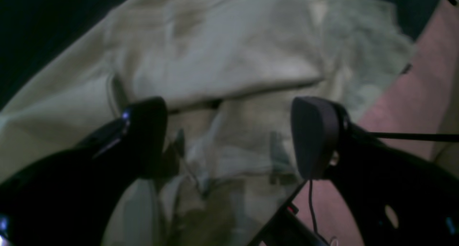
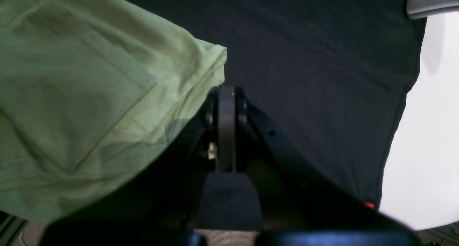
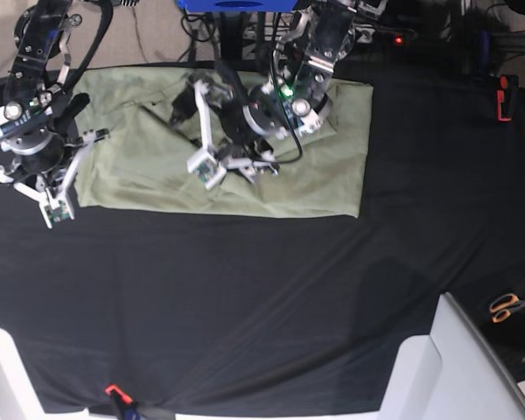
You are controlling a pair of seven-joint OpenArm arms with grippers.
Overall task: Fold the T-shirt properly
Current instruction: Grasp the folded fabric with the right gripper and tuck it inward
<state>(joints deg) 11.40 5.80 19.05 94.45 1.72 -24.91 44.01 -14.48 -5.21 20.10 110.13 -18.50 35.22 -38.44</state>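
The pale sage-green T-shirt [image 3: 332,157] lies spread flat at the back of the black table cloth [image 3: 245,297]. My left gripper [image 3: 234,168] hangs over the shirt's middle. In the left wrist view it [image 1: 231,138] is open and empty, its fingers apart just above a folded layer of the T-shirt [image 1: 222,56]. My right gripper [image 3: 56,208] is at the shirt's left front corner. In the right wrist view it [image 2: 226,99] is shut, with nothing seen between its fingers. The T-shirt [image 2: 79,95] hem lies just left of its tip.
Orange-handled scissors [image 3: 507,306] lie at the right edge. A grey-white panel [image 3: 437,367] stands at the front right. A red-tipped tool [image 3: 504,94] sits at the back right. An orange clamp [image 3: 114,391] grips the cloth's front edge.
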